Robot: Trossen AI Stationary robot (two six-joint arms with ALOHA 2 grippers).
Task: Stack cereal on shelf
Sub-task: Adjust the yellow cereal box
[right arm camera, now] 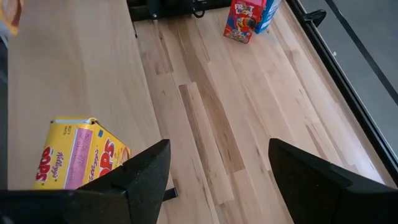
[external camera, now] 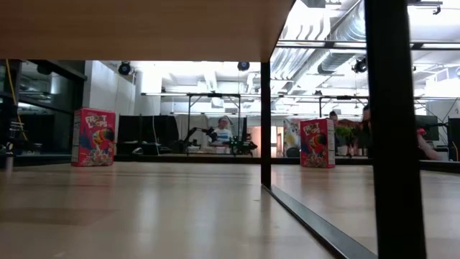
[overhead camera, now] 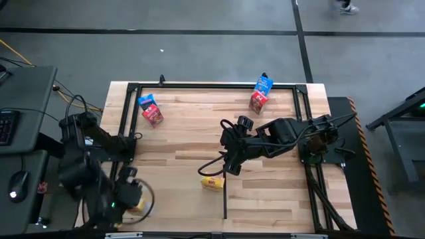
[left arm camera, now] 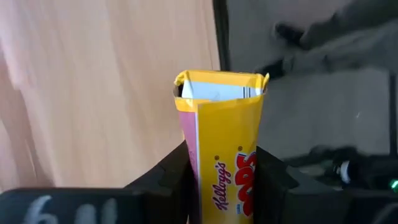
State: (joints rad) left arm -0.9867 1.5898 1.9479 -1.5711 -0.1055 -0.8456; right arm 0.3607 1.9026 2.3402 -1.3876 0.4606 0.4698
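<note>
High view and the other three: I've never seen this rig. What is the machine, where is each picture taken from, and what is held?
Two robot arms work at a wooden table. The high view looks straight down; the low view looks level across the tabletop; each wrist view looks past that arm's tool. The left tool grips a yellow carton. The right tool hangs open near a second yellow carton lying mid-table. A left pair and a right pair of red and blue cartons stand at the far edge.
</note>
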